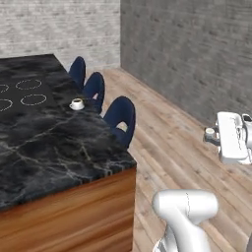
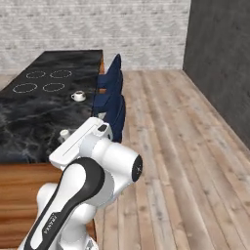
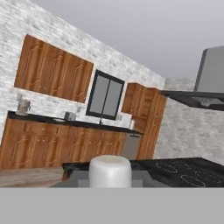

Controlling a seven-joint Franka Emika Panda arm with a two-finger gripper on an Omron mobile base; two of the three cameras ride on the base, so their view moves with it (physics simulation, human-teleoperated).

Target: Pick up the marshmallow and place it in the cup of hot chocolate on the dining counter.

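Note:
The marshmallow (image 3: 110,169), a small whitish block, sits between my fingertips; it also shows at the hand's tip as marshmallow (image 1: 210,131) and marshmallow (image 2: 64,133). My gripper (image 1: 210,134) (image 2: 65,134) (image 3: 110,177) is shut on it, held in the air over the wooden floor off the stool side of the dining counter (image 1: 49,142) (image 2: 24,124). The cup of hot chocolate (image 1: 76,103) (image 2: 78,95), white on a saucer, stands on the black marble top near the stools' edge, well away from the hand.
Three blue stools (image 1: 120,115) (image 2: 111,95) line the counter's side between hand and cup. Hob rings (image 1: 24,93) (image 2: 44,80) mark the far top. A dark grey wall (image 1: 197,54) bounds the floor. Wooden cabinets (image 3: 52,70) and a range hood (image 3: 197,98) lie ahead of the hand.

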